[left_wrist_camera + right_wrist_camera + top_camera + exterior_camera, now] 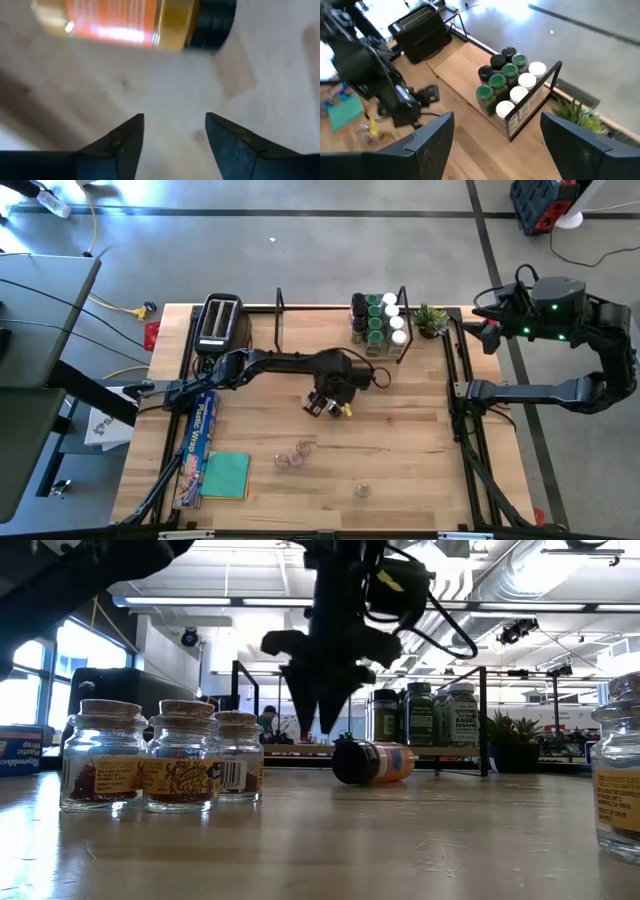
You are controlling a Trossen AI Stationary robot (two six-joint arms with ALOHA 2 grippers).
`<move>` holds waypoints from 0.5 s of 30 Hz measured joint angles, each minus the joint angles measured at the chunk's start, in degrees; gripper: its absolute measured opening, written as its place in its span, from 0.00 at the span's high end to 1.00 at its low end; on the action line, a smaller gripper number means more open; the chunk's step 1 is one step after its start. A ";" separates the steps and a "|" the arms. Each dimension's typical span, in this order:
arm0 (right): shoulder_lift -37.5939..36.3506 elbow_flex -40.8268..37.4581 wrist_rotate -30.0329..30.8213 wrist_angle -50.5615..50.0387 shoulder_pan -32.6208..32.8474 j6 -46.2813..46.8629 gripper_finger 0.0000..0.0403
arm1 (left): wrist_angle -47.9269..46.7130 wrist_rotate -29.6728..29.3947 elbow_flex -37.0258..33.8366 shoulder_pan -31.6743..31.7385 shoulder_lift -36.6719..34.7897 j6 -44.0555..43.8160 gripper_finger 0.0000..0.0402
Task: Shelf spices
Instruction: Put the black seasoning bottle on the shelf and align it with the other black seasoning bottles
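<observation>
- Left claw [326, 406] hangs over the middle of the counter [420, 460], fingers pointing down and parted, nothing between them.
- Orange spice jar [372, 762] with a dark lid lies on its side on the wood just beside that claw, at about 3 o'clock from it in the high view; in the left wrist view the jar sits clear of the fingertips [131, 131], not touching them.
- Shelf [330, 330] runs along the counter's 12 o'clock edge, and a cluster of jars [378, 320] with green, white and dark lids stands upright packed at its right end.
- Three cork-topped glass jars [160, 755] stand together toward 6 o'clock of the counter, well apart from the shelf.
- One more small glass jar [363, 490] sits alone nearer the 5 o'clock side.
- Right claw [492, 145] waits off the counter at about 2 o'clock, raised, fingers spread wide and empty.
- Toaster [218, 322] sits at 11 o'clock, a small potted plant [431, 319] at 1 o'clock beside the shelf's end.
- Plastic wrap box [199, 442] and a teal cloth [227, 475] lie near 8 o'clock.
</observation>
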 joint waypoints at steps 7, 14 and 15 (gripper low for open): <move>0.00 0.00 -0.67 0.00 0.02 8.37 0.28 | 6.81 5.23 -3.83 -1.74 0.31 -5.78 0.61; 0.00 0.00 -0.32 0.01 0.02 12.01 0.28 | 12.00 17.01 -2.45 -3.17 -0.08 -18.30 0.75; 0.00 0.00 0.15 0.02 0.02 12.20 0.28 | 13.42 19.29 -2.29 -3.12 -0.42 -19.41 0.77</move>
